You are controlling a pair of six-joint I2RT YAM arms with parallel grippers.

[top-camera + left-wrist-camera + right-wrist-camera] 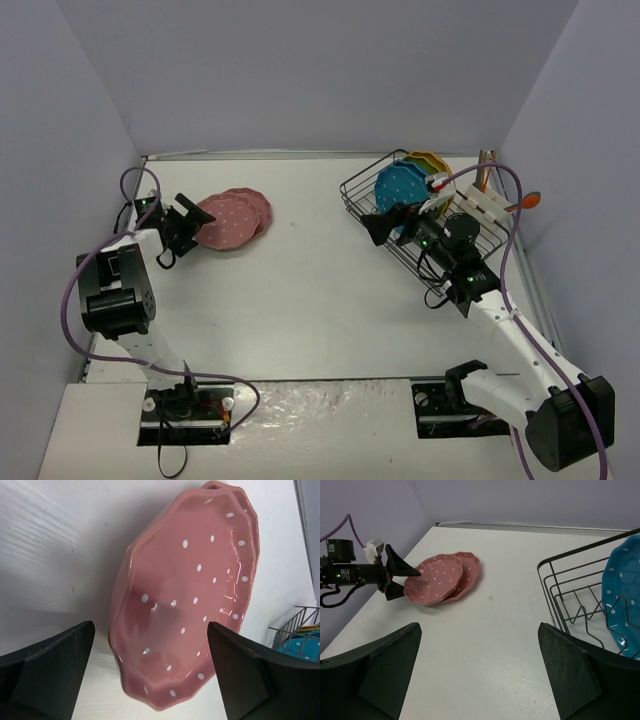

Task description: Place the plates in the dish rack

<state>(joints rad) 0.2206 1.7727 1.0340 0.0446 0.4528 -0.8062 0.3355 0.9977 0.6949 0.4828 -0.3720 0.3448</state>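
Two pink plates with white dots lie overlapped at the table's far left, the upper one (225,222) leaning on the lower one (255,205). My left gripper (185,225) is open, its fingers straddling the upper plate's near rim (185,605) without closing on it; this also shows in the right wrist view (397,577). The dish rack (362,175) stands at the far right and holds a blue plate (400,185) and yellow-green and orange ones (430,162) upright. My right gripper (385,225) is open and empty beside the rack's left end, above bare table (479,627).
A white holder (480,205) hangs on the rack's right side, with an orange utensil (530,200) sticking out. Purple-grey walls close the table on the left, back and right. The rack's wire rim (580,550) is close to my right finger.
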